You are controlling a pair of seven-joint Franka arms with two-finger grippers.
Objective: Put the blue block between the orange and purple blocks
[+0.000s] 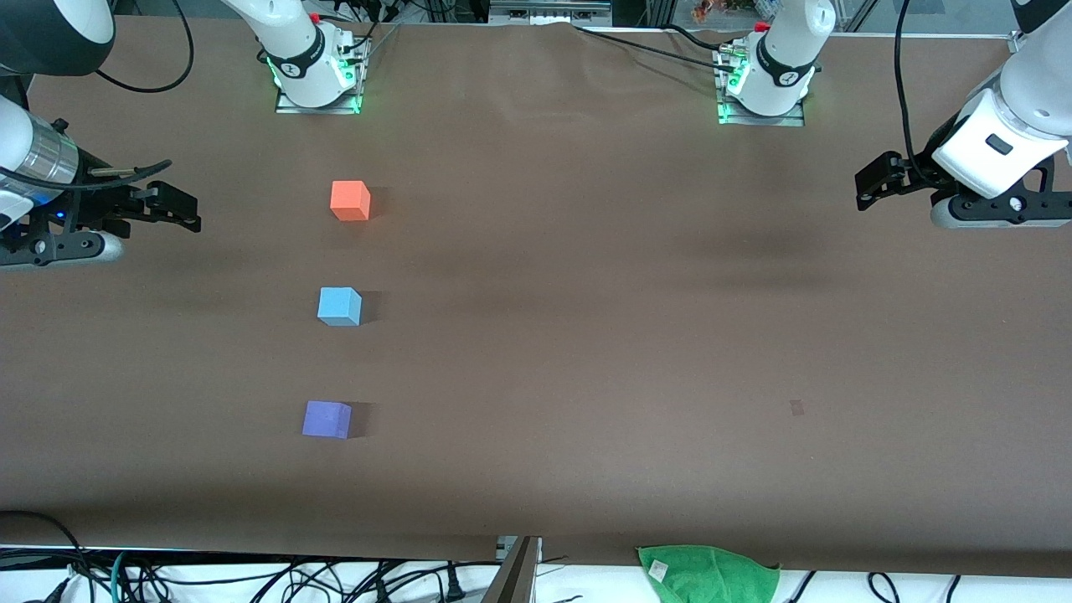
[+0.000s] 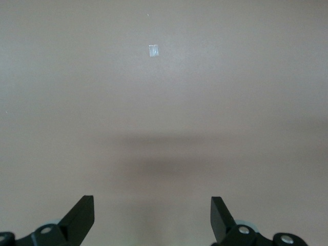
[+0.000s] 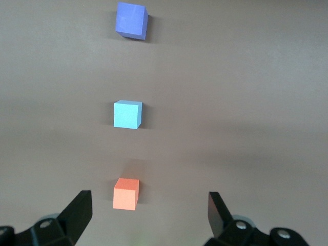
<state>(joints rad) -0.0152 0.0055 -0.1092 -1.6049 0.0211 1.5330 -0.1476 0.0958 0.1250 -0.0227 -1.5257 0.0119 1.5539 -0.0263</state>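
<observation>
Three cubes lie in a row on the brown table toward the right arm's end. The orange block (image 1: 350,201) is farthest from the front camera, the blue block (image 1: 339,306) lies in the middle, and the purple block (image 1: 327,419) is nearest. All three stand apart. My right gripper (image 1: 180,209) is open and empty, up beside the orange block at the table's end; its wrist view shows the orange (image 3: 126,193), blue (image 3: 127,114) and purple (image 3: 131,20) blocks, with the gripper (image 3: 149,212) open. My left gripper (image 1: 873,184) is open and empty (image 2: 152,215) over bare table at the left arm's end.
A green cloth (image 1: 708,573) lies at the table's front edge. A small pale mark (image 1: 796,408) is on the table toward the left arm's end, also in the left wrist view (image 2: 153,50). Cables (image 1: 251,578) run along the front edge.
</observation>
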